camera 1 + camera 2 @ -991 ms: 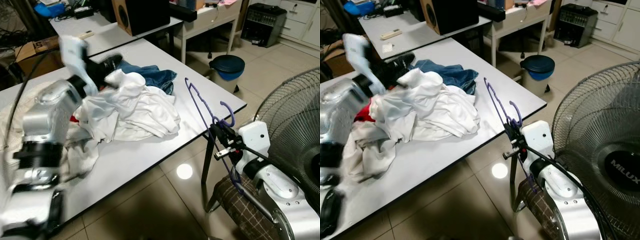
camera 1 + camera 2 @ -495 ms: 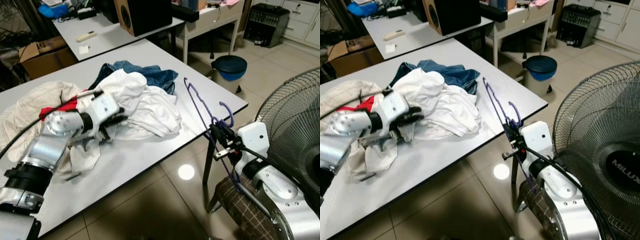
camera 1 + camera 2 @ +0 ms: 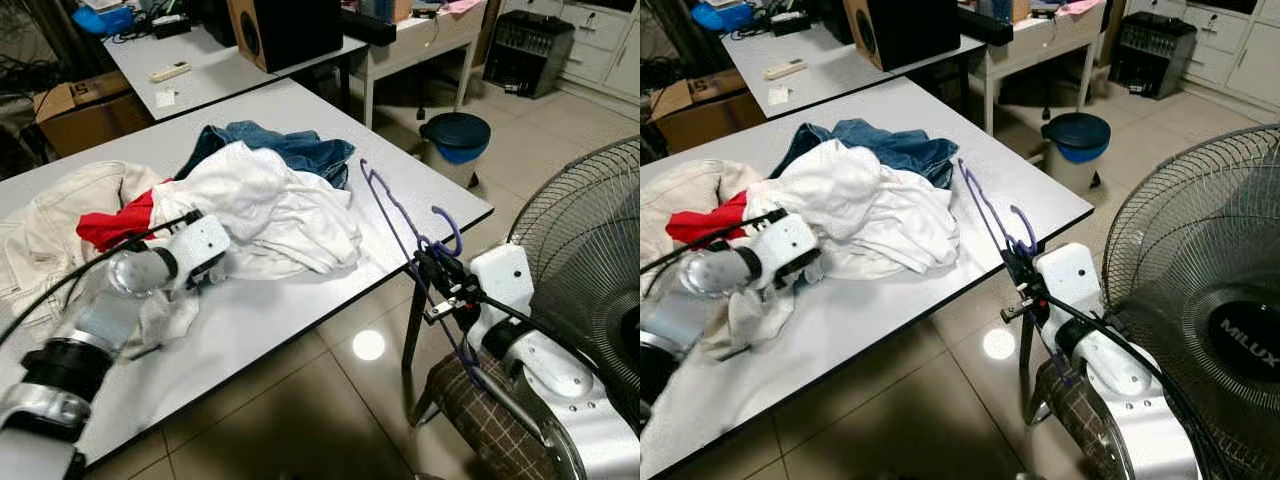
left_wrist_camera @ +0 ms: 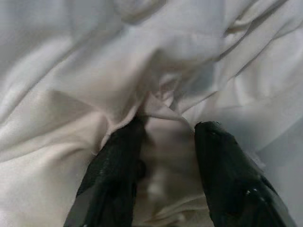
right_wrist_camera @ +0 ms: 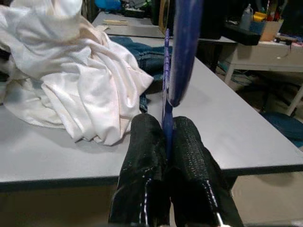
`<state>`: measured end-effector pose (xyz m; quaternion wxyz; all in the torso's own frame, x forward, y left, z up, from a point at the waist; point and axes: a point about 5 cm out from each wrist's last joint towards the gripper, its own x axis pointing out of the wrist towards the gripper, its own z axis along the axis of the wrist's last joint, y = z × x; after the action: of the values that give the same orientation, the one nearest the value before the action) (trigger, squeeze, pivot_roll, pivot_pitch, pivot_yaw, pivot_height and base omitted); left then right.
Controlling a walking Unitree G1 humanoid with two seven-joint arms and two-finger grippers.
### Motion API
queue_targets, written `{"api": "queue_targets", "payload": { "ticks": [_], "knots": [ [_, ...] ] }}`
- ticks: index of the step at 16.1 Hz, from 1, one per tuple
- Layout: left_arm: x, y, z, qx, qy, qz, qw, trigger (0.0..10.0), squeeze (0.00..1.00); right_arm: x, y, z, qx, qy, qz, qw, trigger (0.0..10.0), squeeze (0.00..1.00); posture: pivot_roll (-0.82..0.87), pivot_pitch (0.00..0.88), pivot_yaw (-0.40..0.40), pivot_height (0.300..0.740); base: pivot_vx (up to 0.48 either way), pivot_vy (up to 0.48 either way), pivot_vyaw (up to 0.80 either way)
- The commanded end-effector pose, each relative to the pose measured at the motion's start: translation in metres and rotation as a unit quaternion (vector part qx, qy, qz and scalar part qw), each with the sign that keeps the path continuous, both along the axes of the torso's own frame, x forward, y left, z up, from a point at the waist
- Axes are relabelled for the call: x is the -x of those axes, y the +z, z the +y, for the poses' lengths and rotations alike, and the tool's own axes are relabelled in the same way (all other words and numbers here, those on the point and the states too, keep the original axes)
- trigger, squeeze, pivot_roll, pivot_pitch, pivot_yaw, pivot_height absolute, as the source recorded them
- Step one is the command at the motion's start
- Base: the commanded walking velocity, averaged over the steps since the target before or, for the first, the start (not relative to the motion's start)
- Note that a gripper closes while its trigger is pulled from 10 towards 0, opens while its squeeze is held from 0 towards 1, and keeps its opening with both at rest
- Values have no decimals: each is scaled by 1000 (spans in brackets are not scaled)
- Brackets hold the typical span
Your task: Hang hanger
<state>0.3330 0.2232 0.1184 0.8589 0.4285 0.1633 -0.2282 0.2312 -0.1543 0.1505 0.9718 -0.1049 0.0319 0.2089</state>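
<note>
The right claw pinches the purple hanger upright off the bench edge; the left claw, parted, noses into white clothes; snagged cloth could drag the heap.

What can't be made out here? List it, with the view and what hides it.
- Left claw: in the eye views the wrist housing hides it; whether it has pinched the white garment is clear only in the left wrist view: it has not.
- Purple hanger: its lower part drops behind the right claw and arm in the eye views; the right wrist view cuts its hook at the top edge.
- Red garment: mostly buried under white cloth.
</note>
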Motion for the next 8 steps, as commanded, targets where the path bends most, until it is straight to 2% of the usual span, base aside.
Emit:
{"api": "queue_targets", "payload": {
  "ticks": [1,2,8],
  "knots": [
    [-3,3,6,-11,19,-8,1000,3059,0,-2,2,2,-5,6,-2,1000,10000,0,-52,0,118,740,0,0,0],
    [-3,2,4,-1,22,-13,1000,0,0,-1,1,1,-1,3,0,1000,10000,0,-55,0,118,740,0,0,0],
    [-8,3,4,13,43,-36,998,0,0,-2,1,0,1,-1,-1,1000,10000,0,-61,0,115,740,0,0,0]
  ]
}}
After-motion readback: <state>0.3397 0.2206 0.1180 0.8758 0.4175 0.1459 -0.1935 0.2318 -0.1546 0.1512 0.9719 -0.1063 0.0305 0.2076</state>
